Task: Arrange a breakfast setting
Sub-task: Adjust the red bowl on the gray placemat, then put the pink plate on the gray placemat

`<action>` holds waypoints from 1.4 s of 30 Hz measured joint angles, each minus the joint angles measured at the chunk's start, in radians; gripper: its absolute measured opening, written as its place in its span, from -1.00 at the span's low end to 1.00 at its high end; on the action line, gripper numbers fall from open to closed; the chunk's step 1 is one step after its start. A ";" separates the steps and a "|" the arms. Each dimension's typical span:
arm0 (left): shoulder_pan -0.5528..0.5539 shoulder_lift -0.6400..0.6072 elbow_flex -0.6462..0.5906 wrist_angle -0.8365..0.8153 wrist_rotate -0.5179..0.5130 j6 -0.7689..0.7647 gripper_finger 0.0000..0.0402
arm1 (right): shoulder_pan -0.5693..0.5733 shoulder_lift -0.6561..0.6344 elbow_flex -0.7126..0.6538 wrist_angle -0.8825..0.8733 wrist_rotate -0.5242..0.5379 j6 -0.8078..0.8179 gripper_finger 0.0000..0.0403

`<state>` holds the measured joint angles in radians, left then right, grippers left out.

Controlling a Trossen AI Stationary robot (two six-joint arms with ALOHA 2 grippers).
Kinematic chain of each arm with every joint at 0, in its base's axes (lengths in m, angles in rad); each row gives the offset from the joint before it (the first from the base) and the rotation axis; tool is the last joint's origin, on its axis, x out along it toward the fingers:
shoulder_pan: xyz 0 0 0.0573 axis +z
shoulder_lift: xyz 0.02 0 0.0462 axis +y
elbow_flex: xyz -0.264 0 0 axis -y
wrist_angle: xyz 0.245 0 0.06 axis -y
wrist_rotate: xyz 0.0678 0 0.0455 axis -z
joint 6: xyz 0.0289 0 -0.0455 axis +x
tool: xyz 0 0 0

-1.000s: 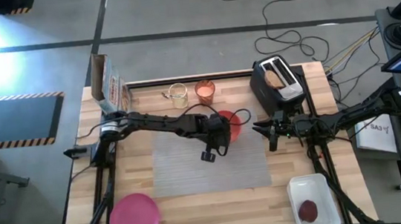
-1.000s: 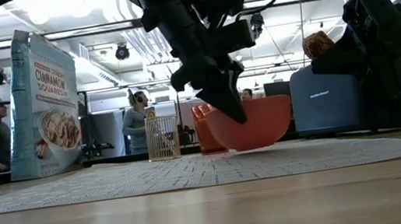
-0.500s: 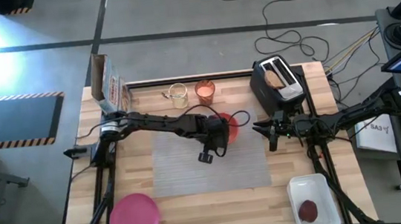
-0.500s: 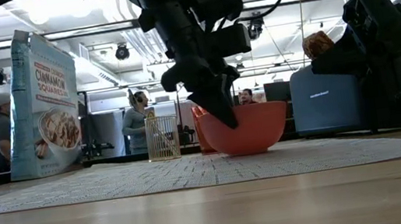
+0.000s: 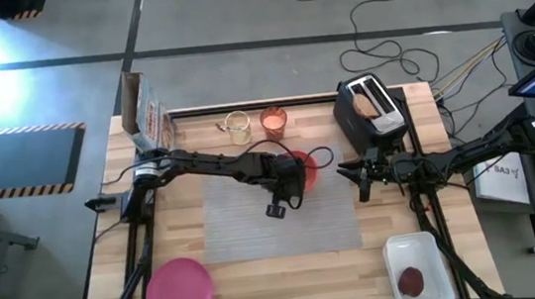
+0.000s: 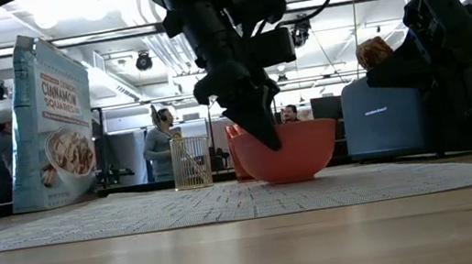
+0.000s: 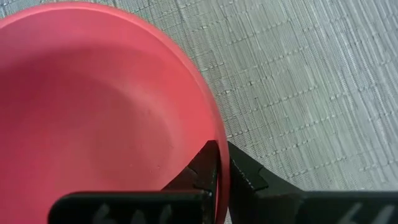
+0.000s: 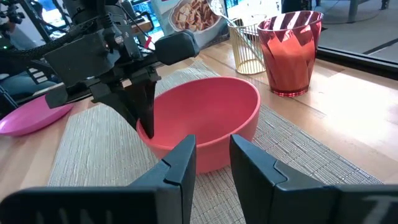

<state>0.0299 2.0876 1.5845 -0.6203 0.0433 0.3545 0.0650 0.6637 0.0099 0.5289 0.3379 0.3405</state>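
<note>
- Pinching the rim of the red bowl (image 8: 205, 118), the left gripper (image 7: 219, 171) is closed on it, one finger inside and one outside.
- The bowl sits on the grey placemat (image 5: 254, 211), at its far right corner.
- Right of the placemat, the right gripper (image 5: 361, 181) hangs with fingers slightly parted, holding nothing.
- The pink plate (image 5: 179, 292) lies on the bench (image 5: 340, 271), off the placemat's near left corner.
</note>
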 joint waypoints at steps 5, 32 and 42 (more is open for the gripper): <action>-0.002 0.000 -0.001 0.004 0.008 -0.025 -0.87 | 0.000 0.000 0.000 0.000 0.000 0.000 -0.57; -0.049 -0.099 0.023 -0.096 0.026 -0.049 -0.52 | 0.000 0.000 0.000 0.000 0.000 0.000 -0.57; -0.075 -0.211 0.020 -0.121 -0.061 -0.050 -0.52 | 0.000 0.000 0.000 0.000 0.000 0.000 -0.57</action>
<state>-0.0448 1.8769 1.6040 -0.7414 -0.0174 0.3042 0.0647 0.6636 0.0097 0.5289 0.3378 0.3405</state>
